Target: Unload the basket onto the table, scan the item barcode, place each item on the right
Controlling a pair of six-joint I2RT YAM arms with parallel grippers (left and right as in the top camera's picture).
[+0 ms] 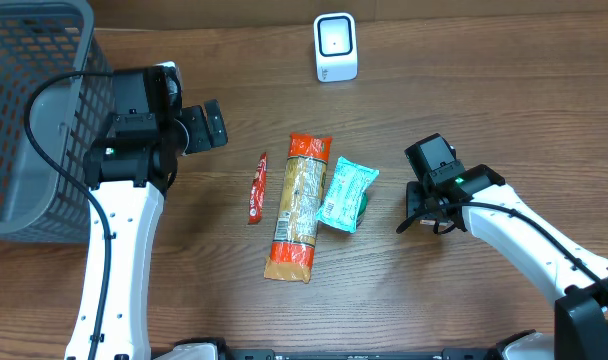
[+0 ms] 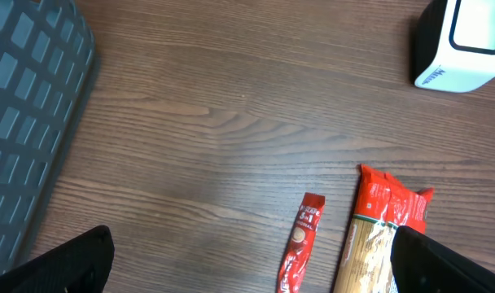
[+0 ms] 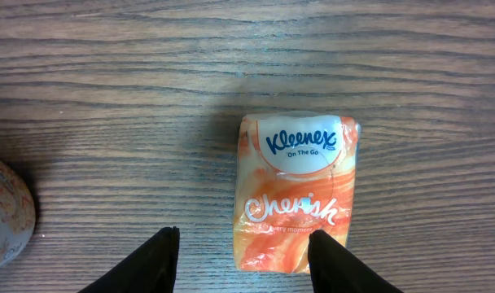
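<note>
The wooden table (image 1: 464, 100) fills every view. Seen from overhead, a grey mesh basket (image 1: 24, 100) sits at its 10 o'clock corner. The left arm (image 1: 124, 250) extends from 7 o'clock and ends beside the basket. The left gripper (image 1: 210, 127) points toward 3 o'clock, its fingers spread wide with the red sachet and the pasta bag between them in the wrist view. The right arm (image 1: 524, 235) extends from 4 o'clock, and the right gripper (image 3: 243, 234) hangs at 3 o'clock of the table's middle. Its fingers (image 3: 162, 260) stand apart and clamp nothing. One is clear of the tissue pack (image 3: 300, 191) on its 9 o'clock side. The other overlaps the pack's 5 o'clock corner, and I cannot tell whether it touches.

A long pasta bag (image 1: 297, 205) lies at the table's middle, running from 12 to 6 o'clock with its red end at 12. A green pack (image 1: 346, 194) lies tilted against the bag's 3 o'clock edge. The white scanner (image 1: 335, 47) stands at the table's 12 o'clock, well apart from the goods.

The tissue pack, orange and white and marked Kleenex, lies flat on the wood under the right gripper, its label end at 12 o'clock in the wrist view. Overhead it is hidden beneath that gripper, at 3 o'clock of the green pack. A thin red sachet (image 1: 257, 187) lies at 9 o'clock of the pasta bag, near it but apart.
</note>
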